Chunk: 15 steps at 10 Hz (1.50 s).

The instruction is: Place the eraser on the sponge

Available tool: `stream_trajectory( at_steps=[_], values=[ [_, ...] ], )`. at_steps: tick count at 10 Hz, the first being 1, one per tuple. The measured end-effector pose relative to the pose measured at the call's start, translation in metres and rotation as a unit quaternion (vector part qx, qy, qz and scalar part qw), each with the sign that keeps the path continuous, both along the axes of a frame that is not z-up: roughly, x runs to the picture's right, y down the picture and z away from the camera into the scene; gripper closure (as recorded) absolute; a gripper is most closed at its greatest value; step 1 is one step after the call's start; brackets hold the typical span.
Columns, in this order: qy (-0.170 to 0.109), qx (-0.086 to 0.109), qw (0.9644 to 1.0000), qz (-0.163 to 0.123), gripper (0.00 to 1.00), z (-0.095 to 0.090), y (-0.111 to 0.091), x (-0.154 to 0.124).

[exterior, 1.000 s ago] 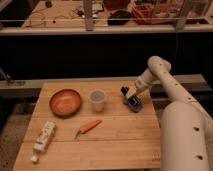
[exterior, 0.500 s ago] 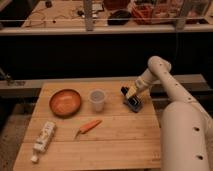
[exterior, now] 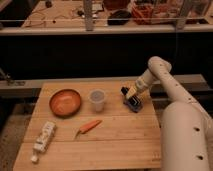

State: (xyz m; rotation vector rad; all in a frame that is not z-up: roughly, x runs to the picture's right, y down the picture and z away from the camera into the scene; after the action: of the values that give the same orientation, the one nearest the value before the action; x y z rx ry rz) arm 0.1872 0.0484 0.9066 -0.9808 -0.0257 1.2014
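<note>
At the right of the wooden table [exterior: 110, 142] lies a dark blue block [exterior: 135, 105], which looks like the sponge. My gripper [exterior: 130, 95] comes down from the white arm [exterior: 160, 75] and sits right over the block's top, touching or nearly touching it. A small dark piece [exterior: 124, 90] shows at the gripper's tip, on the block's left end. It may be the eraser, but I cannot tell whether it is held or resting on the block.
An orange bowl [exterior: 65, 102] sits at the left rear, with a clear plastic cup [exterior: 97, 100] beside it. A carrot [exterior: 89, 127] lies mid-table and a white tube [exterior: 43, 138] near the left front edge. The robot's white body [exterior: 185, 135] fills the right foreground.
</note>
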Motion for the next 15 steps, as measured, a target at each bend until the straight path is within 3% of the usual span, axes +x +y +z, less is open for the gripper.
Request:
stream_trajectory(
  at_steps=[13, 15],
  values=[
    [0.011, -0.004, 0.9998, 0.014, 0.67, -0.0006, -0.0003, 0.0018],
    [0.013, -0.005, 0.9998, 0.017, 0.61, -0.0005, -0.0002, 0.0024]
  ],
)
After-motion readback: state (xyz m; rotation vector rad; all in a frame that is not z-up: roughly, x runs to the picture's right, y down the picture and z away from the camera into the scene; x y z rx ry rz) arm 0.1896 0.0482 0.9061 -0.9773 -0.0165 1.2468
